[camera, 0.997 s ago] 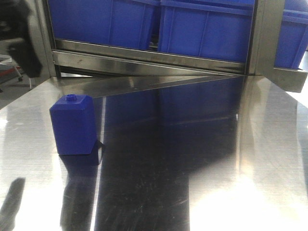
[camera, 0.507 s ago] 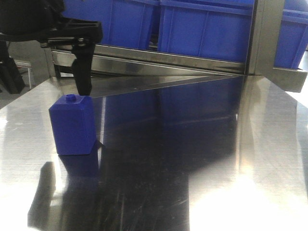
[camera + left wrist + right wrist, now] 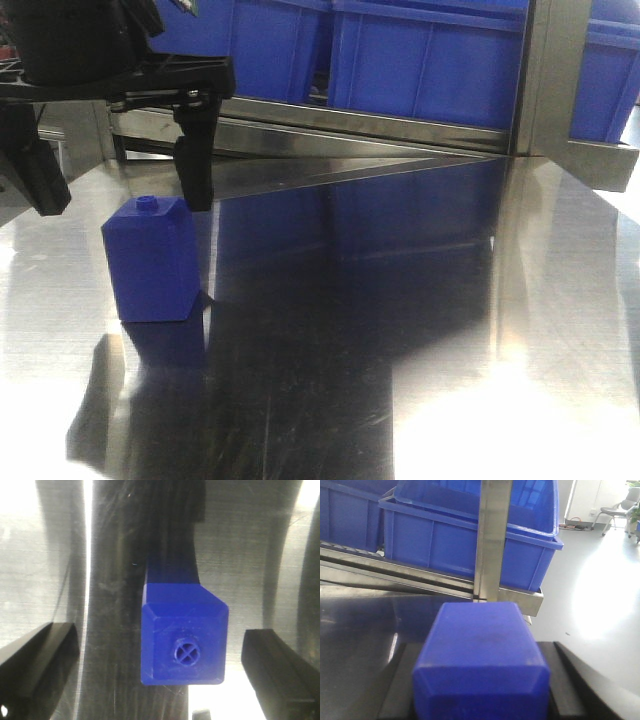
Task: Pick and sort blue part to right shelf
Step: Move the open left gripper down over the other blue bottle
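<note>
Steel table (image 3: 450, 330) before the right shelf (image 3: 492, 540). Grips the blue part (image 3: 480, 680) between right gripper (image 3: 482, 646) jaws, shelf dead ahead: seemingly mid-carry. Spreads left gripper (image 3: 122, 200) jaws wide, knobbed block (image 3: 150, 265) below between them. Needs next a forward reach over a bin (image 3: 445, 545).

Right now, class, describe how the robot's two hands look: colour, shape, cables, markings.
Both are black. The left hand has a bulky body with two long, blocky fingers. The right hand shows only flat, dark finger slabs. No cables or markings visible.
</note>
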